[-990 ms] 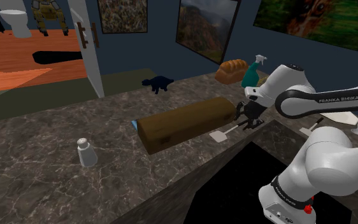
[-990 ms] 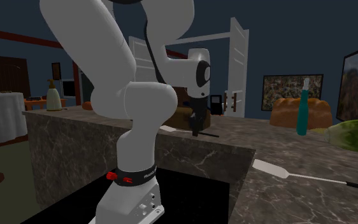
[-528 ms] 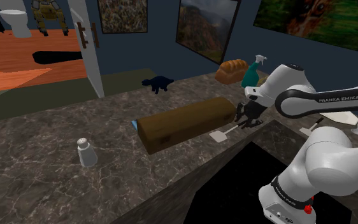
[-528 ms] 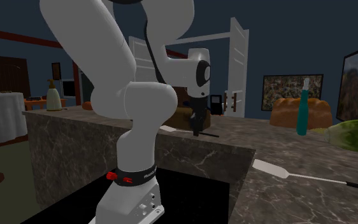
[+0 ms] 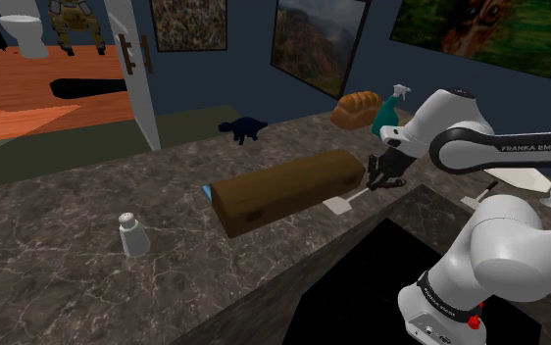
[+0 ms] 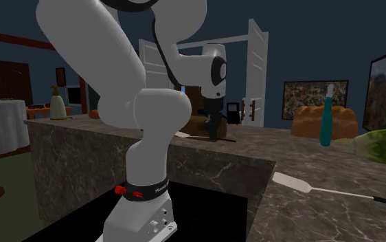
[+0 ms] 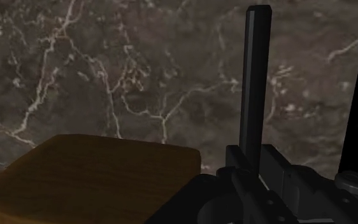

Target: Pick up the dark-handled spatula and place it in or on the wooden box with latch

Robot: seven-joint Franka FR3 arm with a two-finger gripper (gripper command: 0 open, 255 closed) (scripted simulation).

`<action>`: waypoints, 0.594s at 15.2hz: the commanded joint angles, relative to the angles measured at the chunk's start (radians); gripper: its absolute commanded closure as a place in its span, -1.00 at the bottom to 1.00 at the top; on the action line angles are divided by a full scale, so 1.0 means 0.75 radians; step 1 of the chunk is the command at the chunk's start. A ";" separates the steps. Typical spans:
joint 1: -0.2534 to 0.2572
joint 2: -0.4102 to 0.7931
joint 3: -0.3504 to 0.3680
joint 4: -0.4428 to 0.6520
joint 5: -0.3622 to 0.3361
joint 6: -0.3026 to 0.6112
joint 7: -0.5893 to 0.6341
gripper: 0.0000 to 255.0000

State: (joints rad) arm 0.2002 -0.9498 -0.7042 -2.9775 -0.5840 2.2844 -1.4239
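The spatula (image 5: 340,205) has a white blade and a slim dark handle, which the tool (image 5: 383,180) clamps. It sits at four o'clock of the closed brown wooden box (image 5: 283,188) on the marbled bench (image 5: 68,255).

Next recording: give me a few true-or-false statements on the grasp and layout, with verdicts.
The all-black two-finger gripper is shut on the dark handle of the white-bladed spatula. True.
The spatula lies on top of the long brown wooden box. False: its blade is beside the box, over the dark veined marble counter.
A small white shaker stands upright on the counter, apart from the box. True.
The teal spray bottle lies tipped over beside the shaker. False: it stands upright next to the brown bread loaf.
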 commanded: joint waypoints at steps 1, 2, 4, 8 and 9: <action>0.006 -0.026 0.020 0.024 0.022 -0.049 -0.003 1.00; 0.009 -0.041 0.032 0.035 0.033 -0.073 -0.003 1.00; 0.015 -0.066 0.055 0.059 0.055 -0.121 -0.002 1.00; 0.030 -0.108 0.100 0.110 0.097 -0.210 -0.001 1.00; 0.034 -0.116 0.110 0.123 0.108 -0.231 -0.001 1.00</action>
State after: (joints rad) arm 0.2214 -1.0320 -0.6294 -2.8957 -0.5113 2.1266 -1.4257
